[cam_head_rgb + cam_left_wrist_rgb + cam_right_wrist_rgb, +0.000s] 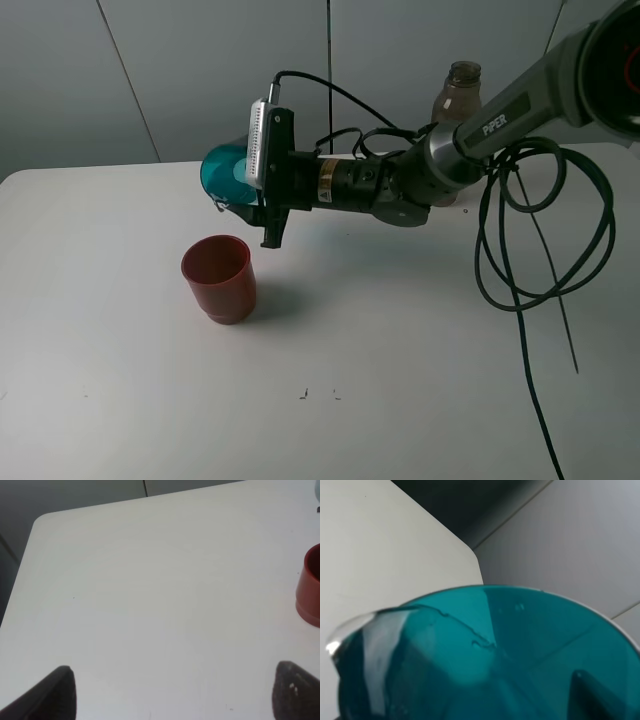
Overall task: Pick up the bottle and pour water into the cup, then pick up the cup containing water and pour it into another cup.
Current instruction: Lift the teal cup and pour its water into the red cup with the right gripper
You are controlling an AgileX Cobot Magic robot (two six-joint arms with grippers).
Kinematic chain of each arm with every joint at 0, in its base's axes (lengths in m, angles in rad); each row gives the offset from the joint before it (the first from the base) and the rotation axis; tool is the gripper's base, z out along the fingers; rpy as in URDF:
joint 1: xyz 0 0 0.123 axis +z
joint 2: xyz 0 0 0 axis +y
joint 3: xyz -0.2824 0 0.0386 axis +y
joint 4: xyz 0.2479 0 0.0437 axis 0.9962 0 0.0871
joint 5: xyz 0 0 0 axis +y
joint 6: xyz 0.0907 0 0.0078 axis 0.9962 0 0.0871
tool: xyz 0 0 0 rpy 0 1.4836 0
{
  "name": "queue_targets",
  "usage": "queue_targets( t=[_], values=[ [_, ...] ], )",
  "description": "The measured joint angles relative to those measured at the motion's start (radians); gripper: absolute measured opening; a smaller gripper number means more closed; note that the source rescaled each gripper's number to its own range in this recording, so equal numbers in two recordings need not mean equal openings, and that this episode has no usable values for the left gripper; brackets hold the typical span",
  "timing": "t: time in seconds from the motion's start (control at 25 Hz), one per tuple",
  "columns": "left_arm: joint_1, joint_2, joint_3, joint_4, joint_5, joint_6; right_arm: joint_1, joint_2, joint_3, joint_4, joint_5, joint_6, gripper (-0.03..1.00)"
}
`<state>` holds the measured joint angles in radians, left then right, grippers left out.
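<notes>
Even diffuse overhead light, bright white table (400,400) mildly washed out, soft faint shadow right of red cup (218,278), teal cup (485,655) close-up blurry with glare streak, left gripper fingertips (50,697) dark, defocused

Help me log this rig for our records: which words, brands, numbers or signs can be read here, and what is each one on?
"PiPER": on the grey right arm, exterior high view.
The yellowish sticker near that arm's wrist is too small to read.
No lettering shows on the teal cup, the red cup or the bottle.
</notes>
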<state>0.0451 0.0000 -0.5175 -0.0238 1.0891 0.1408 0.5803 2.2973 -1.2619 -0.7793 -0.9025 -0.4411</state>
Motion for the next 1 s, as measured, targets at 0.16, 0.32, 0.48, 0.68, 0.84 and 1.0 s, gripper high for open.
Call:
queue_targets(
  t=[0.16, 0.32, 0.48, 0.68, 0.84, 1.0],
  values=[
    [0.0, 0.0, 0.0, 0.0, 0.0, 0.0, 0.0, 0.0, 0.0, 0.0, -0.002, -0.102, 0.01],
    [0.0, 0.0, 0.0, 0.0, 0.0, 0.0, 0.0, 0.0, 0.0, 0.0, -0.019, -0.171, 0.01],
    [0.0, 0.0, 0.0, 0.0, 0.0, 0.0, 0.0, 0.0, 0.0, 0.0, -0.025, -0.254, 0.01],
    [0.0, 0.0, 0.0, 0.0, 0.0, 0.0, 0.0, 0.0, -0.001, 0.0, -0.027, -0.353, 0.01],
    [0.0, 0.0, 0.0, 0.0, 0.0, 0.0, 0.0, 0.0, -0.002, 0.0, -0.032, -0.399, 0.01],
    [0.0, 0.0, 0.0, 0.0, 0.0, 0.0, 0.0, 0.0, -0.006, 0.0, -0.034, -0.435, 0.01]
  ],
)
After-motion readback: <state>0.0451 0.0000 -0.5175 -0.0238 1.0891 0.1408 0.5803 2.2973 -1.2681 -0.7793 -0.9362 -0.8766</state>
